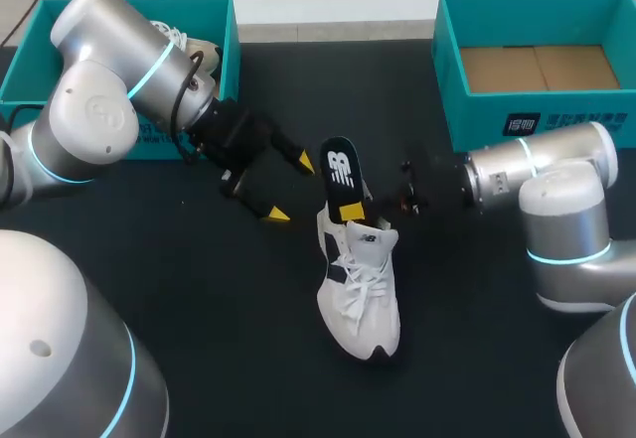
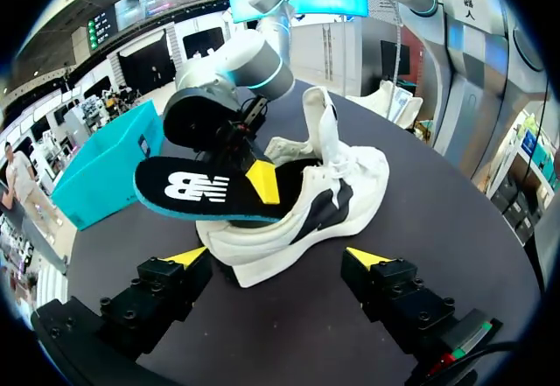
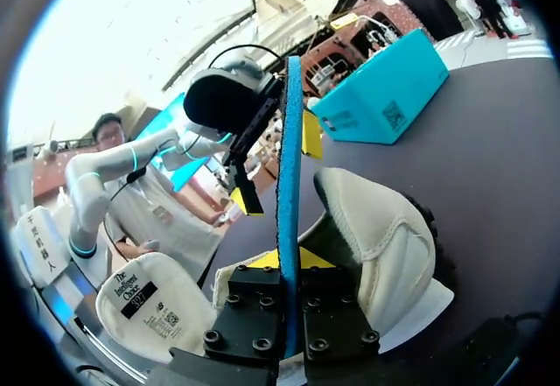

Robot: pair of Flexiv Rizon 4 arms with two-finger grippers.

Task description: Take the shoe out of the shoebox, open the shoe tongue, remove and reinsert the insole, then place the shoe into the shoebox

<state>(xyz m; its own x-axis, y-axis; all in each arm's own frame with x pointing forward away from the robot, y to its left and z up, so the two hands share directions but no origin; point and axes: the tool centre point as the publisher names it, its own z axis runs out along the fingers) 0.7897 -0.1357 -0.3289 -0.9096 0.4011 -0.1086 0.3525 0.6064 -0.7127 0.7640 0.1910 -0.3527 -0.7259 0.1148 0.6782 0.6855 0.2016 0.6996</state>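
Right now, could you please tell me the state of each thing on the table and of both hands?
shoe: out of the box, upright on its sole, tongue lifted.
insole: mostly out of the shoe, clamped in the right hand.
right hand: shut on the insole.
left hand: open, beside the shoe, holding nothing.
left shoebox: open, second shoe inside.
right shoebox: open, cardboard floor showing.

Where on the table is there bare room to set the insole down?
Bare table lies between the left box and the right box, and on both sides of the shoe's toe, toward each arm's base. It is crowded at the heel, where the open left gripper, the right gripper and the insole it grips meet.
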